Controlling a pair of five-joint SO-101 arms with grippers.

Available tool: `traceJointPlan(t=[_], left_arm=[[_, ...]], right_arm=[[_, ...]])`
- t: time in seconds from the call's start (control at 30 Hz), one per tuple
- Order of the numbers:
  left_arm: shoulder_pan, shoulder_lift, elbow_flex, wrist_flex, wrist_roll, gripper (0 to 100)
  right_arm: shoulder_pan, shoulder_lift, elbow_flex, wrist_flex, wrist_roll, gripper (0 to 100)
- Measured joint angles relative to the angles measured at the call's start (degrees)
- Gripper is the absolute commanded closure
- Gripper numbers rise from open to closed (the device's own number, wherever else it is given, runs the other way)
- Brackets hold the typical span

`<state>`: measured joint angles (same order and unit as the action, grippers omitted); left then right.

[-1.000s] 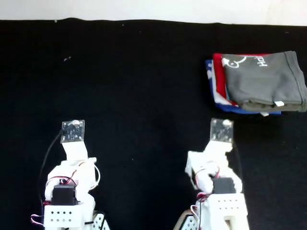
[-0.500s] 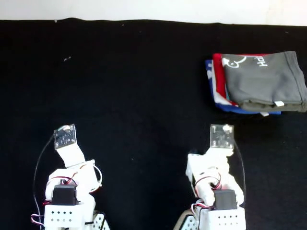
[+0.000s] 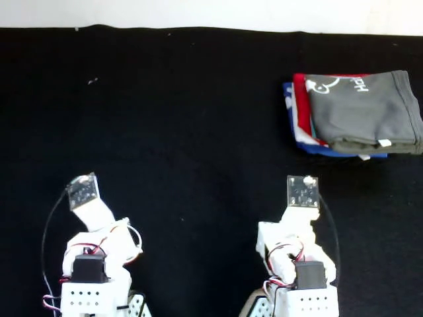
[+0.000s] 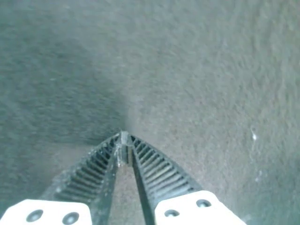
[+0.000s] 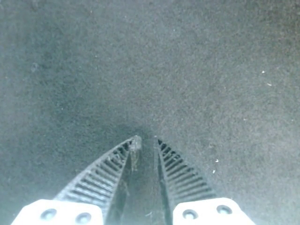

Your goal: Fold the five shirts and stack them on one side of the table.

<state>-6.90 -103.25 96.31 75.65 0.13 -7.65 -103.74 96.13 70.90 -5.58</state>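
The left tool (image 4: pixel 123 139) is closed, its two ribbed fingers meeting at the tips with nothing between them. It points down at bare black cloth, close above the surface (image 3: pixel 185 119). The right tool (image 5: pixel 146 140) is only just ajar: a thin slit shows between its tips, and it holds nothing either. Under it lies the same dark cloth, with a few pale specks of lint.

From above, both arms are drawn back towards their white bases at the near edge of the surface, each with its small wrist board tipped forward. The two wrist views look much the same, but I can say which arm is which. One arm (image 3: pixel 92 244) sits at the near left of the picture, its wrist angled a little outward. The other arm (image 3: pixel 297 254) sits at the near right and points roughly straight ahead.

The stack of shirts (image 3: pixel 357 112) lies well apart from both tools, at the far right of the surface. It is beyond the right-hand arm and off to its outer side, running out to the picture's edge. A grey shirt (image 3: pixel 363 105) with white print lies folded on top. Edges of a red shirt (image 3: pixel 301 99) and a blue shirt (image 3: pixel 289 99) peek out from beneath it. I cannot count how many shirts are in the stack. A pale wall (image 3: pixel 198 12) runs behind the far edge.
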Motion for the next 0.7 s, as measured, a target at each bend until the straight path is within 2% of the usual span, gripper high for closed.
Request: traceJointPlan(t=[0.57, 0.7], left_arm=[[2.11, 0.0, 0.0, 0.0, 0.0, 99], [2.11, 0.0, 0.0, 0.0, 0.0, 99]], right_arm=[[0.0, 0.0, 0.0, 0.09, -2.2, 94.9], [0.0, 0.0, 0.0, 0.09, -2.2, 98.9]])
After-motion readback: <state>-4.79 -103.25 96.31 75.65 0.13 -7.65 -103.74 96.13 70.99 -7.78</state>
